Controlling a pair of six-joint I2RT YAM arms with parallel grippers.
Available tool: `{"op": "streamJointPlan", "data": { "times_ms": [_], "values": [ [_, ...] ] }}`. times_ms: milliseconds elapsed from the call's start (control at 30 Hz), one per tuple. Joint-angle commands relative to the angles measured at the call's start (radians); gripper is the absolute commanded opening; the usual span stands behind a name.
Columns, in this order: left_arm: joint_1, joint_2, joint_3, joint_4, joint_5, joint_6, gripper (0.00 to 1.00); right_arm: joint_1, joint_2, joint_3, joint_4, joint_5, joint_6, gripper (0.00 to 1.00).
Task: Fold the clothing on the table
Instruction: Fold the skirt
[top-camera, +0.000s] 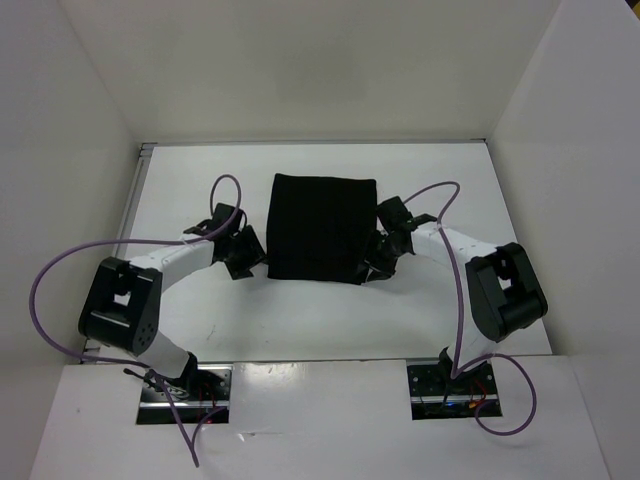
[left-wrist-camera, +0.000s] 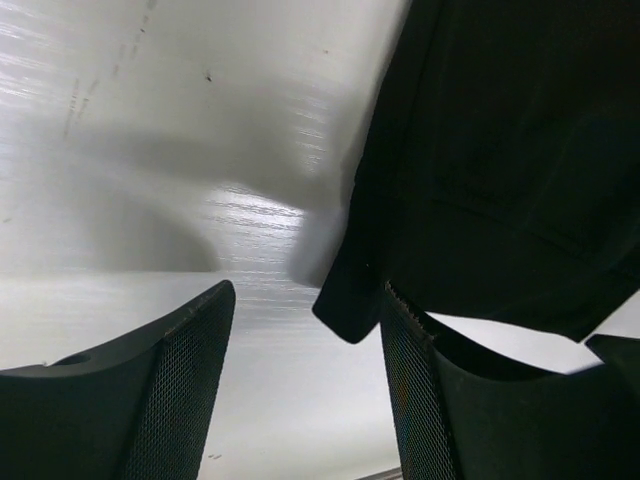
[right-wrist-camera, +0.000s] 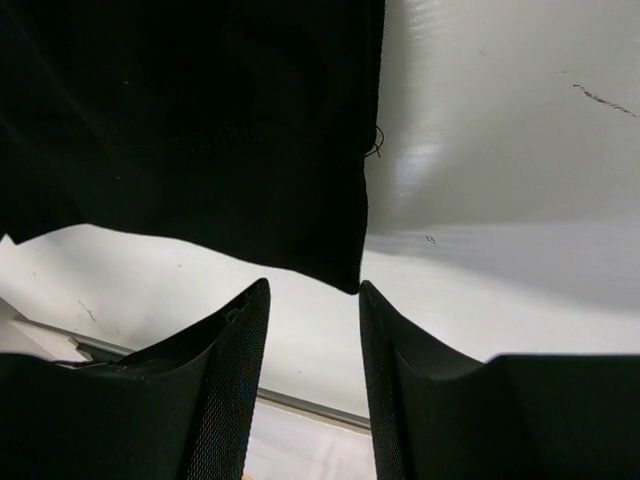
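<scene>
At the far left a purple cable is looping out from the left arm, above the white counter. The left end effector is sitting low over the counter, just beside the near left corner of the clothing. It is standing released. In its wrist view the two mesh-faced fingers are spreading wide, with bare counter showing between them and nothing being clamped. The cloth's corner is showing just ahead of the gap, close against the tip of the finger on the right of that view. Whether it is touching that tip I cannot tell

The clothing, a plain black piece of fabric, is lying flat in the middle of the counter as a near-square shape. It is sitting between the two end effectors and apart from the metal rim at the far edge

The right end effector is sitting just beside the near right corner of the clothing. In its wrist view its fingers are standing apart with white counter showing through the gap, so it too is released and gripping nothing. The cloth's corner is pointing at the mouth of that gap, just ahead of the fingertips. A loose thread is curling out from the cloth's edge
</scene>
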Motion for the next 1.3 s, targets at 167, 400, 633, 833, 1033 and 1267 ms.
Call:
{"op": "streamJointPlan", "data": {
  "times_ms": [167, 400, 633, 833, 1033, 1267],
  "values": [
    [-0.025, 0.083, -0.024, 0.078, 0.079, -0.026, 0.54, 0.000, -0.034, -0.033, 0.038, -0.008, 0.019, 0.47],
    [-0.038, 0.166, -0.024, 0.087, 0.079, -0.036, 0.14, 0.000, -0.043, -0.051, 0.056, -0.019, 0.039, 0.47],
    [-0.038, 0.178, -0.015, 0.096, 0.090, -0.036, 0.02, 0.000, -0.012, -0.052, 0.065, 0.027, 0.039, 0.47],
    [-0.038, 0.158, -0.015, 0.085, 0.090, -0.016, 0.01, 0.000, 0.038, -0.018, 0.074, 0.098, 0.039, 0.47],
    [-0.038, 0.167, -0.006, 0.085, 0.099, -0.006, 0.01, 0.000, 0.074, -0.018, 0.122, 0.150, 0.065, 0.41],
    [-0.038, 0.216, -0.006, 0.105, 0.132, 0.015, 0.00, 0.009, 0.045, -0.061, 0.140, 0.221, 0.076, 0.00]
  ]
}}
